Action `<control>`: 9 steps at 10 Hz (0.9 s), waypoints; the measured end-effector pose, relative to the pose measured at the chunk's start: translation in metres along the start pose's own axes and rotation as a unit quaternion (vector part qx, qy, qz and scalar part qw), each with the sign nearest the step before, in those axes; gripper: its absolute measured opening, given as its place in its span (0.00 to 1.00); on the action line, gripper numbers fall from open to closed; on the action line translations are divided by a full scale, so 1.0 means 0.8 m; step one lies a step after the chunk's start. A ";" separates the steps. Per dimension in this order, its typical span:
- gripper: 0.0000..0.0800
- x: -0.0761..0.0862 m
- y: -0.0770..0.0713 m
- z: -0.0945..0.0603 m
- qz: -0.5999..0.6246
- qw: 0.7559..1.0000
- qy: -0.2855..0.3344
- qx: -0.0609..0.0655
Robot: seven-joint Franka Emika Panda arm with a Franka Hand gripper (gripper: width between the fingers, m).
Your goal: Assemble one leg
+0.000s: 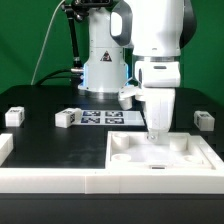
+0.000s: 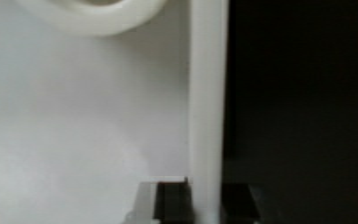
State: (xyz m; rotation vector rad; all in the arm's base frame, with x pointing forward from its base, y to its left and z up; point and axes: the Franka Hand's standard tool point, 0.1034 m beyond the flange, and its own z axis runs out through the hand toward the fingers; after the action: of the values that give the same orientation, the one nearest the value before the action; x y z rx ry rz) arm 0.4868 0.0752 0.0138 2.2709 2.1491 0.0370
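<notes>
The large flat white panel [image 1: 160,160] with round corner sockets lies at the exterior view's lower right. My gripper [image 1: 157,131] stands upright over the panel's far edge. In the wrist view its dark fingers [image 2: 172,203] sit on either side of the panel's edge wall [image 2: 206,120], closed against it. A socket [image 2: 101,12] shows on the panel's white face. Small white legs with tags lie loose on the black table: one at the far left [image 1: 13,115], one left of centre [image 1: 67,117], one at the right [image 1: 203,120]. No leg is held.
The marker board [image 1: 105,117] lies flat in the middle of the table, in front of the arm's base [image 1: 103,70]. A white rail [image 1: 50,175] runs along the front left, next to the panel. A green backdrop stands behind.
</notes>
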 end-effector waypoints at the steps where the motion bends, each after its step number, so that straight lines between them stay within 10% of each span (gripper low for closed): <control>1: 0.07 0.000 0.000 0.000 0.002 1.000 0.000 0.000; 4: 0.07 -0.001 0.000 0.000 0.003 1.000 0.000 0.000; 5: 0.38 -0.001 0.000 0.000 0.003 1.000 0.000 0.000; 6: 0.38 -0.001 0.000 0.000 0.003 1.000 0.000 0.000; 9: 0.79 -0.001 0.000 0.000 0.003 1.000 0.000 0.000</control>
State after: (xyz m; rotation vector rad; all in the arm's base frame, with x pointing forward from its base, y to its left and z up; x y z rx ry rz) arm 0.4863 0.0742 0.0136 2.2774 2.1426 0.0360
